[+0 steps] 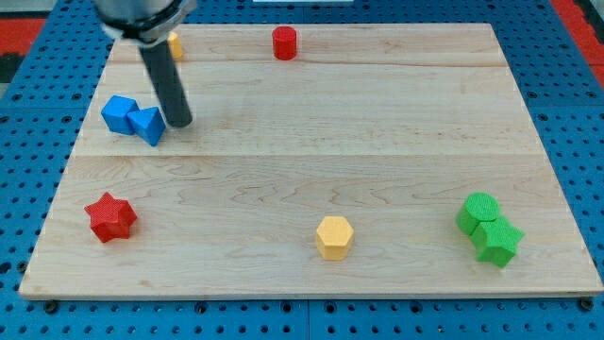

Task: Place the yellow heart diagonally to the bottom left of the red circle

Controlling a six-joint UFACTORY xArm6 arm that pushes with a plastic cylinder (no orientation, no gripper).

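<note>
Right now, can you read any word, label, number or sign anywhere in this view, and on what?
None. The wooden board, the red circle, the yellow block half hidden behind my rod and the other blocks carry no legible text; nor does the blue pegboard.

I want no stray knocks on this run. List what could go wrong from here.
1. My tip sits right beside the two blue blocks; a leftward sweep would likely scatter them.
2. The yellow heart is mostly hidden behind the rod near the board's top edge; a misjudged push might slide it off.
3. The red circle lies near that edge too, so an overshoot could nudge it.
</note>
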